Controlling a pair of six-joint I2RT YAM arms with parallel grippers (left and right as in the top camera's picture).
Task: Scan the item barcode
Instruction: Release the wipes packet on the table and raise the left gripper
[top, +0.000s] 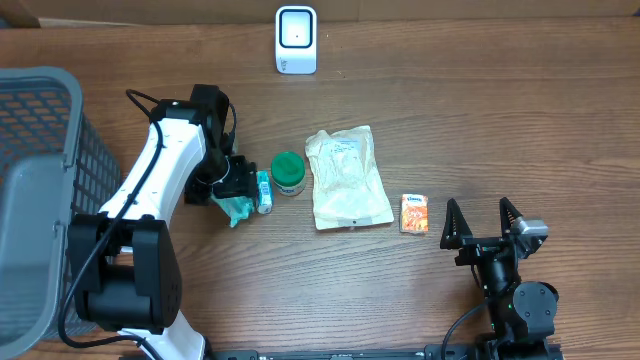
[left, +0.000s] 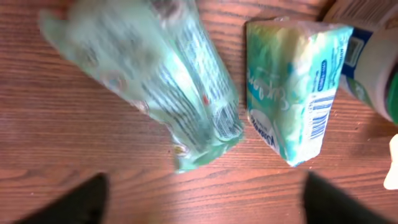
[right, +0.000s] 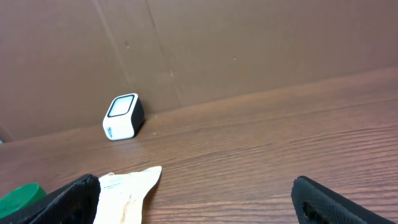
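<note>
A white barcode scanner (top: 296, 40) stands at the table's far edge and shows in the right wrist view too, scanner (right: 123, 116). My left gripper (top: 243, 196) is open and hovers just over a crinkly green packet (top: 237, 209). In the left wrist view the green packet (left: 161, 81) has just been let go by the opening fingers (left: 81, 202). Beside it lies a tissue pack (left: 292, 87) with its barcode facing up. My right gripper (top: 483, 225) stands open near the front right, holding nothing.
A green-lidded jar (top: 288, 172), a white pouch (top: 347, 178) and a small orange packet (top: 414, 213) lie mid-table. A grey mesh basket (top: 35, 190) fills the left side. A brown cardboard wall (right: 217, 43) rises behind the scanner.
</note>
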